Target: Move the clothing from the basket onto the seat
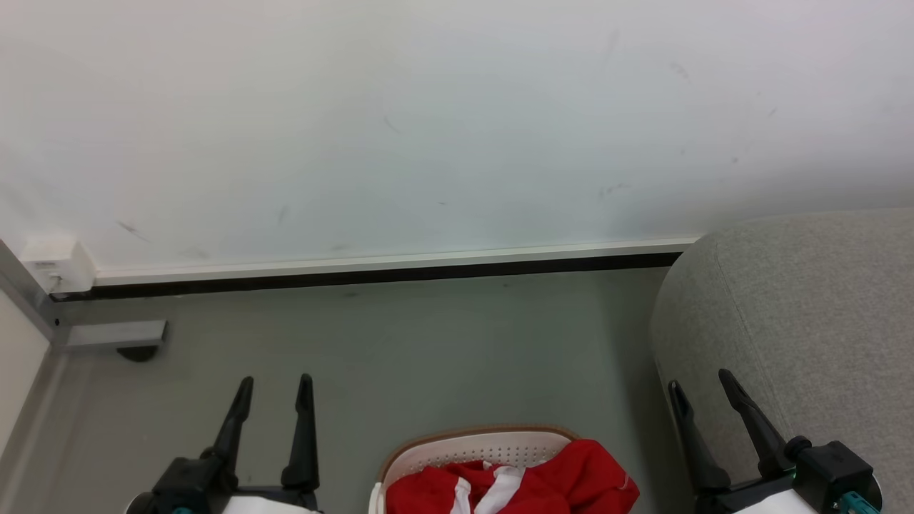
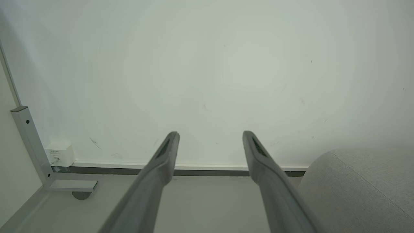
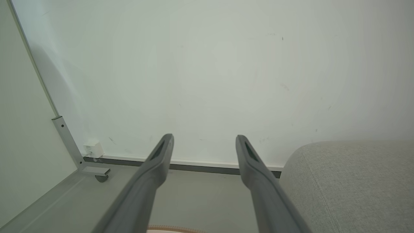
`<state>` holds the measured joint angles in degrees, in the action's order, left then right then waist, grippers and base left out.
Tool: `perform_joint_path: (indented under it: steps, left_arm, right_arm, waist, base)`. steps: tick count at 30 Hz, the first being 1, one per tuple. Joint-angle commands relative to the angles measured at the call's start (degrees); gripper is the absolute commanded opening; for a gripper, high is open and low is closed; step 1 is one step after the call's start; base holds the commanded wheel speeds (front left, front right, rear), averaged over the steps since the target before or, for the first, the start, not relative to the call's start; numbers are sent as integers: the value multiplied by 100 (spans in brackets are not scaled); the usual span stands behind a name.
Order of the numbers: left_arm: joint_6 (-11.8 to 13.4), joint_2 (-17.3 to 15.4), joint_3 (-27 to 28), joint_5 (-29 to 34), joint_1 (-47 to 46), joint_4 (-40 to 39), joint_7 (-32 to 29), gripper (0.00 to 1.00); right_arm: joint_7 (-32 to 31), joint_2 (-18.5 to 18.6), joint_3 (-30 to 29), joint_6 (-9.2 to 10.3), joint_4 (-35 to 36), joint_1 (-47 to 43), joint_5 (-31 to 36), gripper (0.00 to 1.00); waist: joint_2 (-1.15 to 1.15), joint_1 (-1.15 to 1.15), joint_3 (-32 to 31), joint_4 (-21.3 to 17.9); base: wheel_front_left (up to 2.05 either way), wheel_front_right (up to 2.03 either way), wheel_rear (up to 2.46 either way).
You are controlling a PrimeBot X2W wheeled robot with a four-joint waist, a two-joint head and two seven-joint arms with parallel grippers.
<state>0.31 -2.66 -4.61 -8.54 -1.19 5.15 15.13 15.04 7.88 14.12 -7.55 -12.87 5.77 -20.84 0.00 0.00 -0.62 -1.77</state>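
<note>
The red clothing (image 1: 543,480) with white stripes lies heaped in the white basket (image 1: 457,448), whose tan rim shows at the bottom middle of the head view. The grey seat (image 1: 800,321) fills the right side. My left gripper (image 1: 275,384) stands open at the lower left, well left of the basket, with nothing between its fingers. My right gripper (image 1: 698,383) is open at the lower right, in front of the seat's rounded arm. In the left wrist view the left gripper (image 2: 210,136) points at the wall. A sliver of the basket rim (image 3: 176,230) shows below the right gripper (image 3: 204,138).
A white wall (image 1: 428,121) with a dark skirting strip runs across ahead. A metal frame with a caster foot (image 1: 136,343) and a small white box (image 1: 56,258) stand in the left corner. Grey floor (image 1: 428,343) lies between basket and wall.
</note>
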Motion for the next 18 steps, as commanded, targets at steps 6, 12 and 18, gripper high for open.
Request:
perform_joint_path:
  steps: [6,12,18]
  left_arm:
    - [18,-40,-8,-68,-12,35,4,100]
    - [-37,-39,-93,-139,-77,127,4,100]
    - [-87,-39,-194,-117,-219,369,4,100]
  right_arm:
    - [19,49,-22,12,37,59,-42,100]
    - [19,37,-74,12,68,98,-65,100]
    - [18,13,-129,12,85,158,-101,100]
  waist:
    - [0,0,25,-50]
    - [0,0,123,-207]
    - [0,0,334,-517]
  base:
    - [0,0,0]
    - [0,0,0]
    - [0,0,0]
